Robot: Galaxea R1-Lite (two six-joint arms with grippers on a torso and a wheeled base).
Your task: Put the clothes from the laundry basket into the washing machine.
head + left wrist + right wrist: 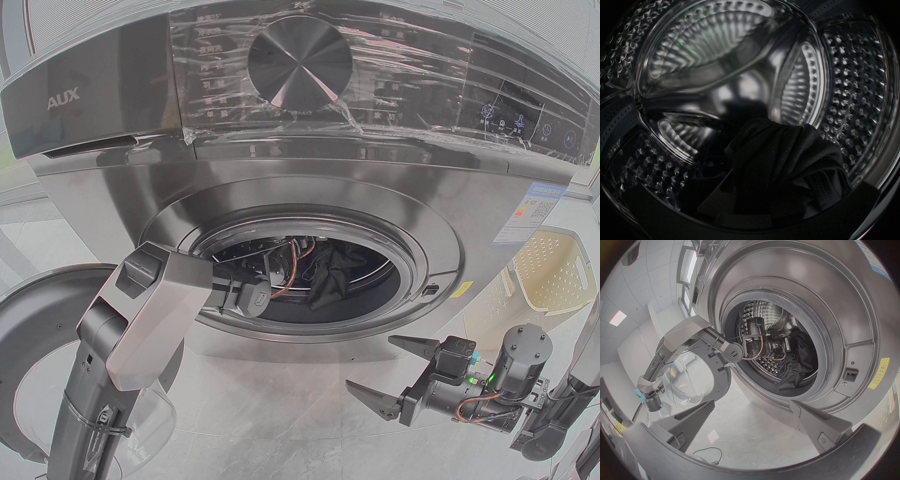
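Note:
The washing machine [300,187] stands with its round opening [400,250] uncovered. My left arm goes in through that opening, and my left gripper [787,347] sits inside the steel drum [850,78]. A black garment [334,275] hangs bunched right at that gripper, over the drum's lower front; it also rises close before the left wrist camera as dark cloth [781,162]. My right gripper [369,362] hangs open and empty outside, low in front of the machine and to the right of the opening, with its fingertips [709,405] spread wide.
The machine's door [37,350] is swung open on the left, its glass bowl [690,377] facing out. A cream perforated laundry basket [550,269] stands on the floor to the right of the machine. Pale floor tiles [281,412] lie in front.

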